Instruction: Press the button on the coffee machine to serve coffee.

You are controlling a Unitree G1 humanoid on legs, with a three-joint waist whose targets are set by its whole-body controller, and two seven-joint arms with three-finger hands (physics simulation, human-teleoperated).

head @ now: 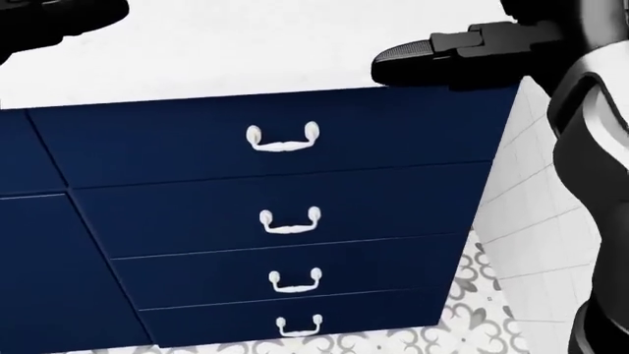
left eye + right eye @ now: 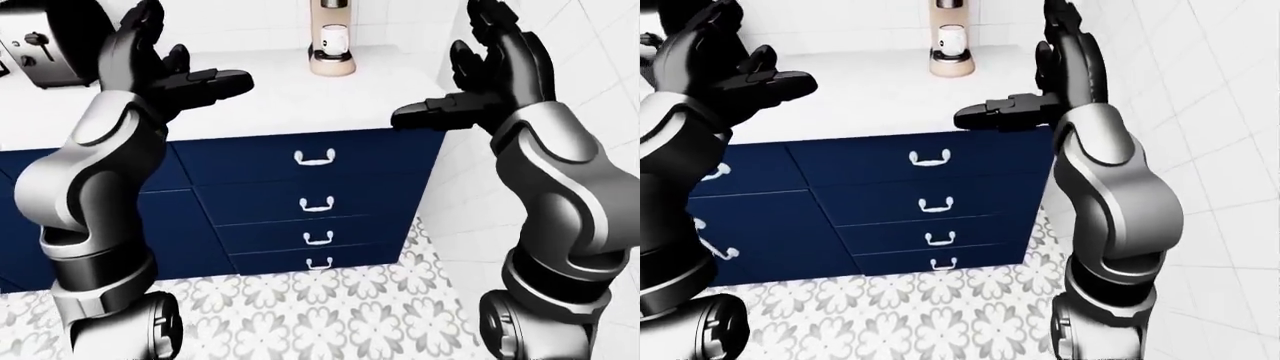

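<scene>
Two arms are rising at the near edge of the left-eye view, one at each side. The left hand (image 2: 165,67) is spreading its three fingers wide and gripping nothing; the right hand (image 2: 490,79) is likewise holding its fingers wide apart around empty air, its thumb pointing toward the view's centre. Below and between the arms, a patterned tile floor (image 2: 330,315) is showing grey floral motifs. Beyond it, a navy cabinet (image 2: 320,199) is presenting one stack of four drawers, each carrying one white handle, four handles in all (image 1: 283,139); plain navy doors are flanking the stack on the view's left. A white countertop (image 2: 300,97) is lying above the cabinet, with both hands hovering over its near edge, apart from it. Farther up, one beige coffee machine (image 2: 332,45) is standing on the countertop against the white tiled wall (image 2: 560,30), just left of the right hand in the left-eye view and well apart from both hands; its button cannot be made out. One white cup (image 2: 333,36) is sitting in the machine's bay. One chrome toaster (image 2: 40,56) is resting at the top left, partly hidden by the left hand. Nothing is standing between the hands and the machine.
</scene>
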